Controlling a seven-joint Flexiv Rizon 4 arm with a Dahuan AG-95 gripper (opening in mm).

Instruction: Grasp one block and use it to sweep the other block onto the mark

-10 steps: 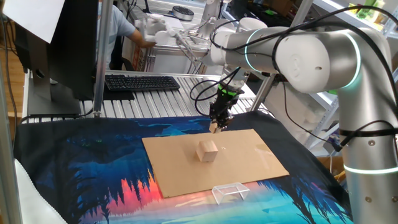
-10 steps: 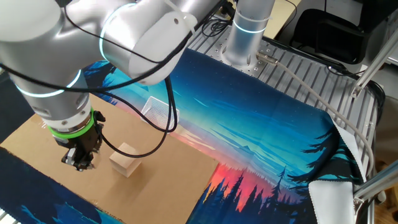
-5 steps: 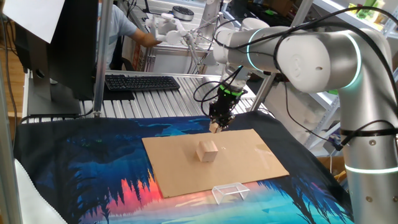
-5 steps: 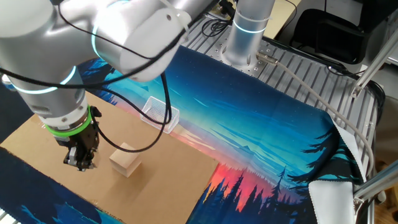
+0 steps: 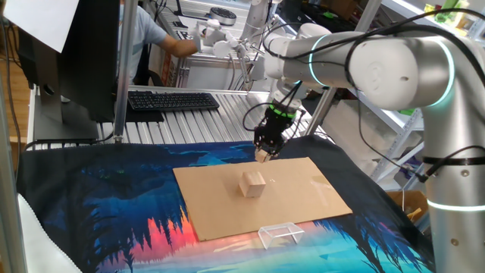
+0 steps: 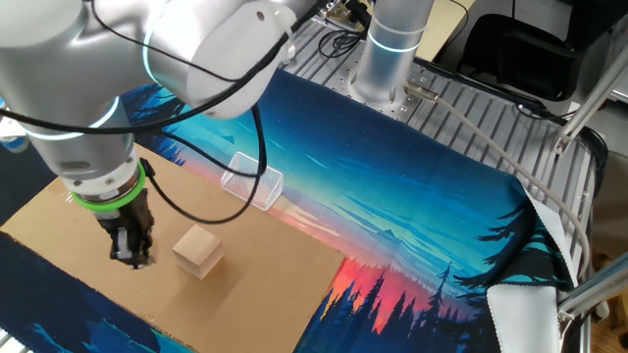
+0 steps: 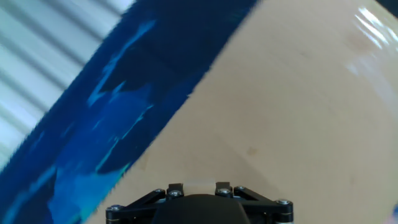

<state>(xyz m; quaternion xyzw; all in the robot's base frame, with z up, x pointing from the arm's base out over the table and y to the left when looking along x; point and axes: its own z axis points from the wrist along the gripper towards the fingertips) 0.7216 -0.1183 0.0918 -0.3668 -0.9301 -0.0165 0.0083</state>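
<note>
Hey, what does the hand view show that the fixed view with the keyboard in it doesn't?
Only the hand view: the claw's own base seen from above, well above the cardboard sheet's edge. Only the keyboard-side fixed view: the larger wooden cube, the clear plastic frame, the keyboard, and the claw holding the small block. Both show the cardboard sheet and the blue printed cloth.

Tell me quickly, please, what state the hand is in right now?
Hand: closed on the small block, held well above the far edge of the cardboard sheet, apart from the larger cube.
</note>
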